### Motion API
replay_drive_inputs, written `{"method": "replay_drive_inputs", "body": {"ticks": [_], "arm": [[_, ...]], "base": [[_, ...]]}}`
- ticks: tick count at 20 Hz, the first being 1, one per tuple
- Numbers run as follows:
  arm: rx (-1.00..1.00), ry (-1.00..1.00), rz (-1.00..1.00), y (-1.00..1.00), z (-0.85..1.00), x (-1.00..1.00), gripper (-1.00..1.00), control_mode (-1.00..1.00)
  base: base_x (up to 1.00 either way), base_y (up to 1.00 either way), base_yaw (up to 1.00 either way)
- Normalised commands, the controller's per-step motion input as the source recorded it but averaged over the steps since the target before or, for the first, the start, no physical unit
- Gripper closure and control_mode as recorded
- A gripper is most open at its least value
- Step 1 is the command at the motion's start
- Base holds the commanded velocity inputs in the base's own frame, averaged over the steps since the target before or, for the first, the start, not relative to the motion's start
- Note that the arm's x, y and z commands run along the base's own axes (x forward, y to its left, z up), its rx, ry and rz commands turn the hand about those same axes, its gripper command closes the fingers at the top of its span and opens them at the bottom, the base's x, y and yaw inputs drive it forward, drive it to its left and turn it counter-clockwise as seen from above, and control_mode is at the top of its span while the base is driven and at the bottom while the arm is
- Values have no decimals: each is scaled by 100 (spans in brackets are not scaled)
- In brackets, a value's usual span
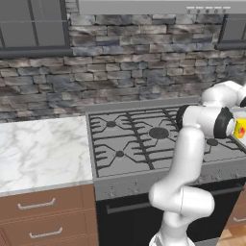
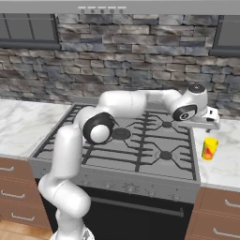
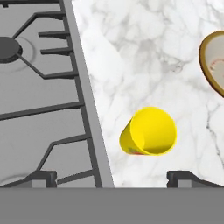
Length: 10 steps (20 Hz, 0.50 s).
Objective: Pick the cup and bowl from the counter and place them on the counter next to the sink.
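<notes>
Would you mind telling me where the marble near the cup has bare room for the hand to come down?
Bare marble lies between the stove edge and the cup, and beyond the cup toward the top of the hand view. It is tighter toward the stove.

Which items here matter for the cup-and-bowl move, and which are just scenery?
Task items:
- cup, upright on the counter
- bowl, on the counter beyond the cup
- hand, open, above the cup

Scenery:
- gas stove
- stone backsplash
- drawers
</notes>
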Motion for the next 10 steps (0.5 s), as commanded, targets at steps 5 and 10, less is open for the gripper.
{"method": "replay_drive_inputs", "body": {"ticks": [5, 10], "arm": [[0, 0, 0, -11, -6, -1, -100, -100], [0, 0, 0, -13, -6, 0, -100, -100]], "base": [[0, 0, 0], [0, 0, 0]]}}
